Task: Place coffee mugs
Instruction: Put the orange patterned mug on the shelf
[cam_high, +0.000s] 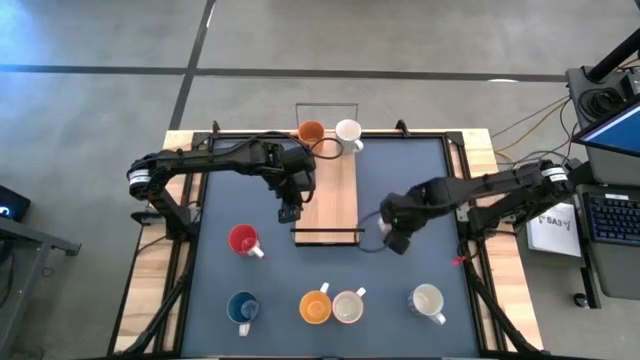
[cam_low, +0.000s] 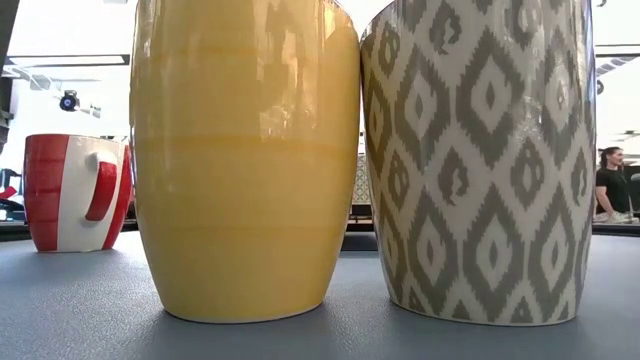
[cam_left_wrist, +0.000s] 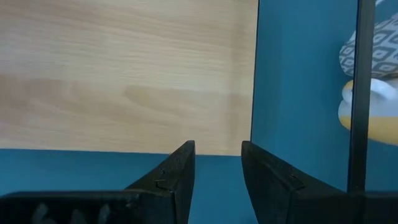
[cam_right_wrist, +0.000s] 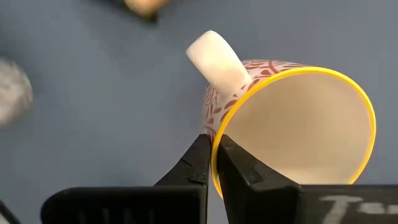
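My right gripper (cam_high: 395, 240) hangs over the dark mat, right of the wooden board (cam_high: 335, 190), and is shut on a mug with a red pattern, a yellow rim and a white handle (cam_right_wrist: 292, 118). In the high view the gripper mostly hides this mug. My left gripper (cam_high: 289, 212) hovers open over the board's near left part, with nothing between its fingers (cam_left_wrist: 217, 165). An orange mug (cam_high: 311, 132) and a white mug (cam_high: 348, 133) stand on the board's far end. My right gripper pinches the mug's rim (cam_right_wrist: 214, 146) right beside the handle, one finger inside the mug and one outside. The fingers come from above, pointing down. The mug hangs tilted below them, mouth toward the wrist. Its base is clear of the mat.
On the mat stand a red mug (cam_high: 242, 240), a blue mug (cam_high: 242, 308), an orange mug (cam_high: 315, 307), a patterned mug (cam_high: 348, 307) and a cream mug (cam_high: 428, 302). Thin black rails (cam_high: 325, 236) cross the board's near and far ends. A person (cam_low: 610, 180) stands beyond the table.
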